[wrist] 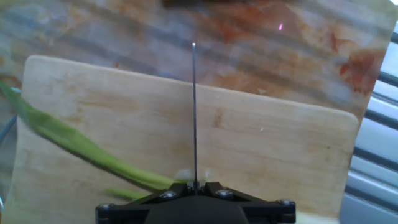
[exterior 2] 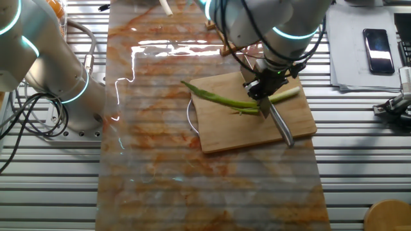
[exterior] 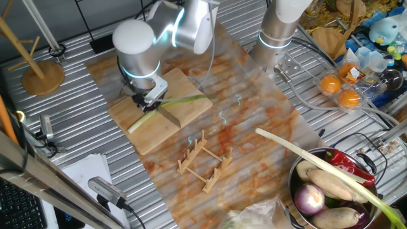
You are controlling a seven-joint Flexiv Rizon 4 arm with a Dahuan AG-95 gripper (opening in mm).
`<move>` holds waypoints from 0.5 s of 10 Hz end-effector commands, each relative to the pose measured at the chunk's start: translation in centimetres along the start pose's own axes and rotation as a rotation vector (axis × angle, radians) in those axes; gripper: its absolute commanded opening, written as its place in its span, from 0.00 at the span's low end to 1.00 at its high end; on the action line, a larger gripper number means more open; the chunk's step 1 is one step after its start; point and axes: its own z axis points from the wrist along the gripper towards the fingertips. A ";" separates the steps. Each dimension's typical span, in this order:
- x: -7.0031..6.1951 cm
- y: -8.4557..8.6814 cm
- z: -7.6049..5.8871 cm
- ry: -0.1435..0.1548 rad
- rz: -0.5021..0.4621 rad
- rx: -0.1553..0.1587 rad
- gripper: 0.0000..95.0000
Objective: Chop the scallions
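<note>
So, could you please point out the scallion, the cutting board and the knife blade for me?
scallion (exterior 2: 221,100): other fixed view, on its green mid-stalk.
cutting board (exterior 2: 225,131): other fixed view, on bare wood below the stalk.
knife blade (exterior 2: 281,126): other fixed view, on the flat metal.

Robotics lab bench, staged as a kitchen.
Ribbed metal table (exterior: 76,57) under marbled mat (exterior: 254,121); second robot base (exterior: 280,32), cables (exterior 2: 26,122) beside mat.

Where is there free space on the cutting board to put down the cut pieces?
On the cutting board, the near strip below the scallion is bare, left of the knife. The middle is crowded: the claw holds the knife over the stalk. The hand view shows bare wood beyond the blade.
</note>
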 end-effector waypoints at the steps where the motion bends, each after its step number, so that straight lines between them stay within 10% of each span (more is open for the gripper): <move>1: 0.4 0.2 -0.1 -0.005 0.008 -0.001 0.00; 5: 0.8 0.4 0.1 -0.029 -0.005 -0.004 0.00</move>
